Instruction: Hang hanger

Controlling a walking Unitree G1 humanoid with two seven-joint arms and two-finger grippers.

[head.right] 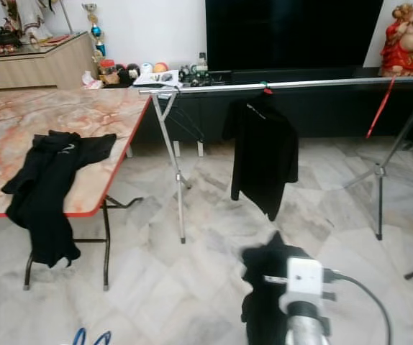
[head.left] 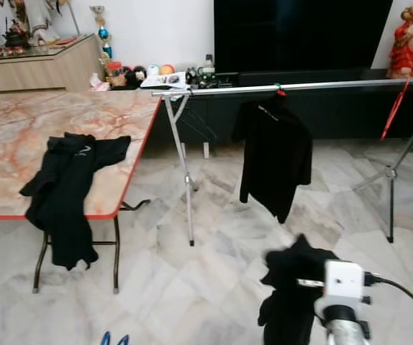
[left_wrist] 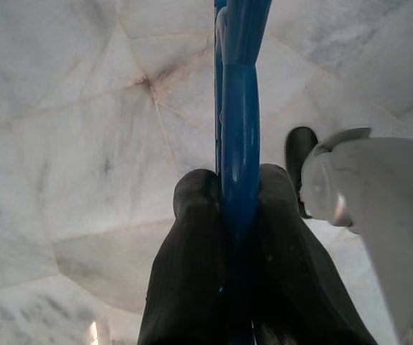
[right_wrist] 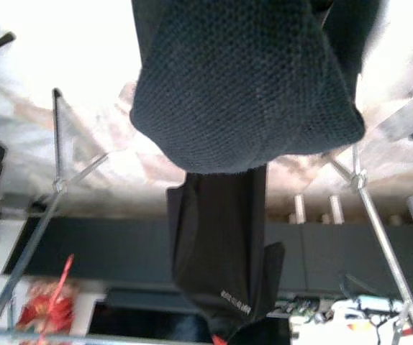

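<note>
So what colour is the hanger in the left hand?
Blue hanger, clearest in the left wrist view, clamped between the left hand's fingers.

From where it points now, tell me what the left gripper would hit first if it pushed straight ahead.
Most likely the marble floor. The left gripper, shut on a blue hanger, points down at bare tiles, and only the hanger itself extends ahead of its fingers. Depth is unclear.
</note>
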